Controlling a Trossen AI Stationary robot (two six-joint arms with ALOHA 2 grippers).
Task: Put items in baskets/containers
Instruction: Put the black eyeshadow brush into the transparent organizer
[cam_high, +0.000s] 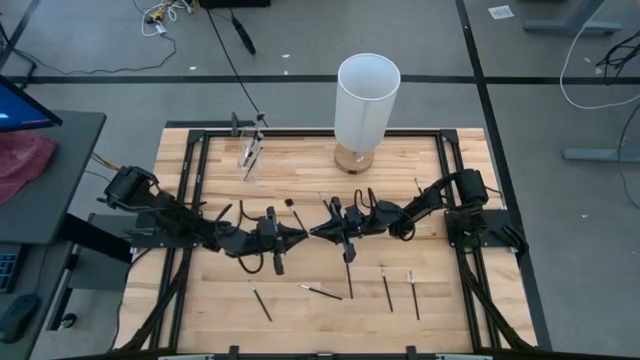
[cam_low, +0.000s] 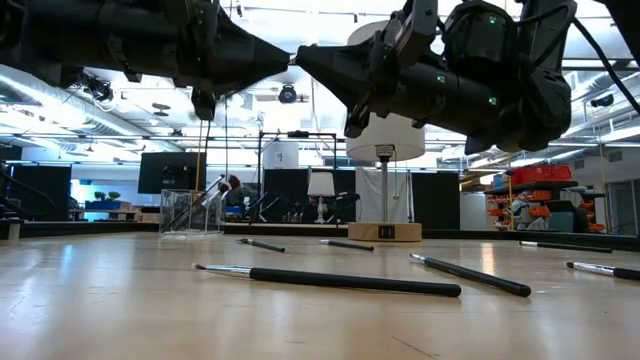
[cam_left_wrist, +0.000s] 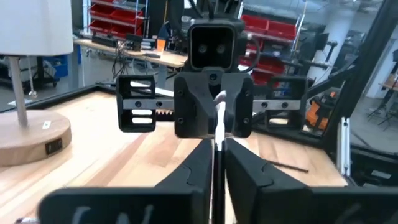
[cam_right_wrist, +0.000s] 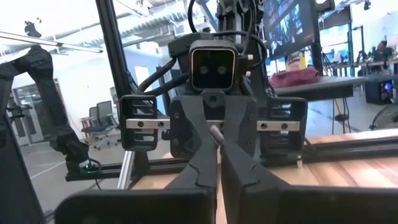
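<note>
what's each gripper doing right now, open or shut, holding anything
left gripper: closed on one end of a brush, mid-table above the wood.
right gripper: shut on the same brush's other end, tip to tip with the left.

A workshop-like lab: red parts shelving (cam_left_wrist: 118, 18), workbenches (cam_left_wrist: 134, 55), monitors (cam_low: 172, 172) and floor cables (cam_high: 590, 75).

Lamp (cam_high: 366, 105) beside cup (cam_high: 250, 152), brushes (cam_high: 322, 292) scattered.

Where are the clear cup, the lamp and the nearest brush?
clear cup (cam_low: 190, 211), low view, its front wall.
lamp (cam_high: 367, 95), high view, white shade's side.
nearest brush (cam_low: 350, 281), low view, mid-handle.
</note>
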